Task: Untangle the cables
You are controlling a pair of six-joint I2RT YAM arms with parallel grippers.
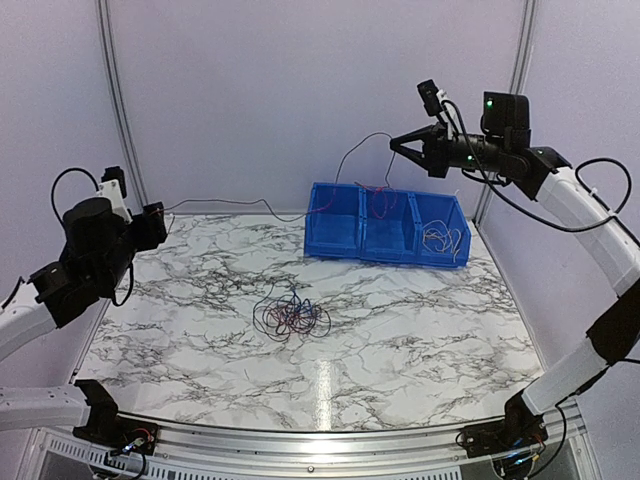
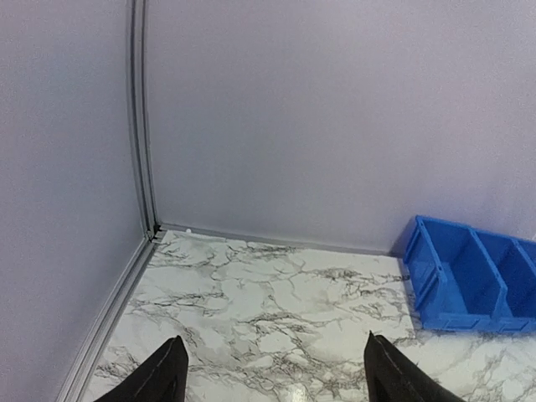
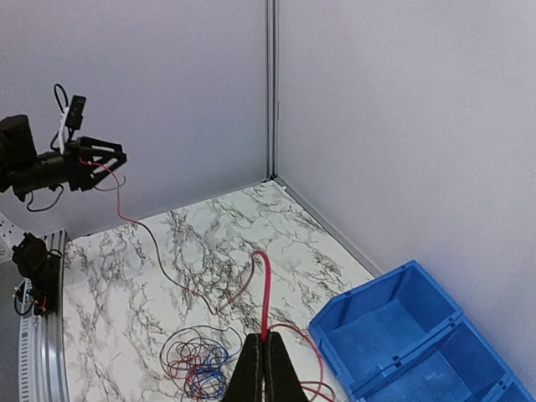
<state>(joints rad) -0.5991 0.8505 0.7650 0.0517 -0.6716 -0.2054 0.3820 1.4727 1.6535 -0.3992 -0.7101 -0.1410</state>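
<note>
One red cable (image 3: pixel 267 293) pinched in right pincer (image 3: pixel 265 343); tangle (image 1: pixel 290 315) lies well below.

cables (image 1: pixel 290 316): thin red, blue, dark loops tangled in heap on table (image 1: pixel 420 340); one red strand (image 3: pixel 267 301) rising clear

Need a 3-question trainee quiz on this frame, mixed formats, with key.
1. Fill in: the blue bin has ___ compartments.
2. The cable tangle lies: A) on the marble table B) inside the bin C) on the floor.
3. True or false: the right gripper is shut on a red cable.
Key: 1 three; 2 A; 3 true.
</note>
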